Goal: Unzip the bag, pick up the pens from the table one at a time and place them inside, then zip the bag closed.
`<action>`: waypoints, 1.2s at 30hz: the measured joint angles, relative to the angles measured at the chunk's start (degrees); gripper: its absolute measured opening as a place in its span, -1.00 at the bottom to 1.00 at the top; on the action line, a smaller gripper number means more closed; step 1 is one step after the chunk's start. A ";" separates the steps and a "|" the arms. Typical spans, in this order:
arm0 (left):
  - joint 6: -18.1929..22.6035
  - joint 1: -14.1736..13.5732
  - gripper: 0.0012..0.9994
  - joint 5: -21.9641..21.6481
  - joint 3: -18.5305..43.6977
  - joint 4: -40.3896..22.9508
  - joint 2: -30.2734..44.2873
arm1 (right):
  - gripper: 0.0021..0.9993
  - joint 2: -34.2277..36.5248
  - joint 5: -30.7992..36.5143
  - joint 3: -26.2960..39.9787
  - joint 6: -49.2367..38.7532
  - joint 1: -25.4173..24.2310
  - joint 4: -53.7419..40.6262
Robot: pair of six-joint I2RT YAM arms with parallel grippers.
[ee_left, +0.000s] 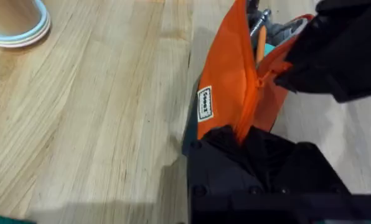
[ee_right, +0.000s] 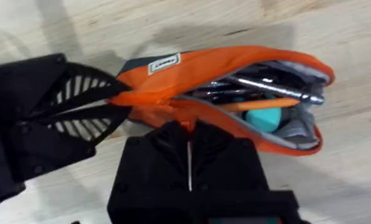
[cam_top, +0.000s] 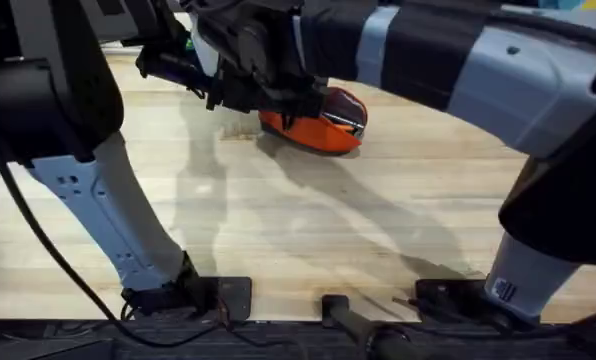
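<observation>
The orange bag (cam_top: 318, 125) lies on the table (cam_top: 308, 220) at the far middle, its white label (ee_left: 205, 103) showing. Its mouth gapes at one end, baring the grey lining. Inside lie both pens, the silvery grey pen (ee_right: 279, 87) and the orange pen (ee_right: 260, 104). My left gripper (ee_left: 238, 134) is shut on the closed end of the bag (ee_right: 173, 68). At the zipper line by the middle of the bag (ee_left: 229, 68), my right gripper (ee_right: 187, 127) is shut on the orange zipper pull. The two grippers sit close together over the bag.
A teal object (ee_right: 263, 118) sits in the bag beside the pens. A round tan thing with a pale blue rim (ee_left: 17, 28) stands on the table off to the side of the left gripper. Bare wood stretches between the bag and the arm bases.
</observation>
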 joint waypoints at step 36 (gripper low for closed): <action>0.00 -0.01 -0.92 -0.26 0.00 0.21 0.00 | -0.94 0.01 0.28 0.33 -0.46 -5.97 -13.22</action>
